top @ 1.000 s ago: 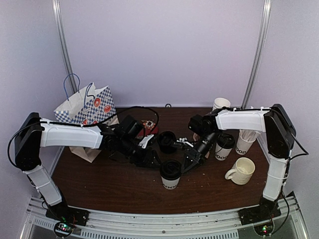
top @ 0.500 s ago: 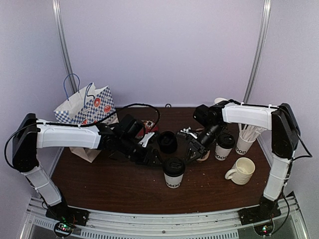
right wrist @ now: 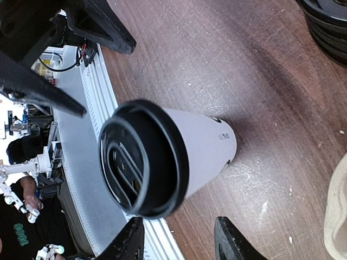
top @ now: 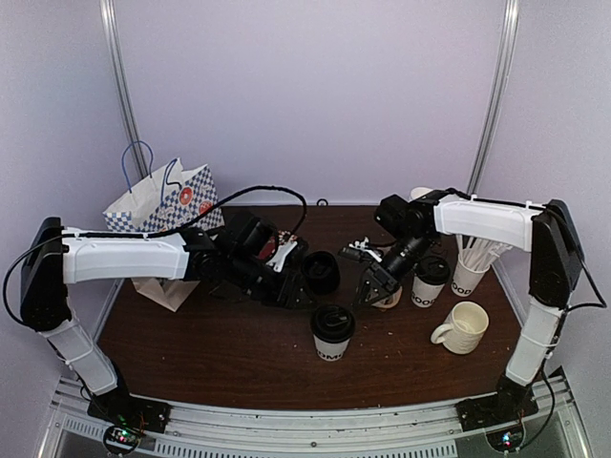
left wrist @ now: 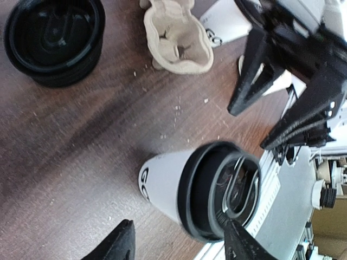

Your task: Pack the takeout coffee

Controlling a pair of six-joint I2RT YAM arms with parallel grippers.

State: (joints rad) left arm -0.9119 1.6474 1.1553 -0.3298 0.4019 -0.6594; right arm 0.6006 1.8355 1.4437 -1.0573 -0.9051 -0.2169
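The lidded cup (top: 331, 332) stands upright on the desk (top: 220, 358), near the front and about midway between the arms. Its black lid looks seated all round, so it seems ready to be packed. Nothing touches it. The left pincer (top: 296, 291) hangs just behind it to the left with fingers spread and empty, and the right pincer (top: 374, 284) hangs behind it to the right, also spread and empty. Both sit low and angled toward the cup, probably to leave it free for a fresh grip.

Under the right pincer lies the brown carrier (left wrist: 176, 38). The pocket in view is empty, so the cup likely goes there. A second lidded cup (top: 430, 280) waits just to the right of the carrier. A stack of spare lids (top: 322, 272) sits beside the left pincer. The mug (top: 463, 327), the bare cups (top: 470, 267) and the paper bag (top: 167, 205) stand at the edges.
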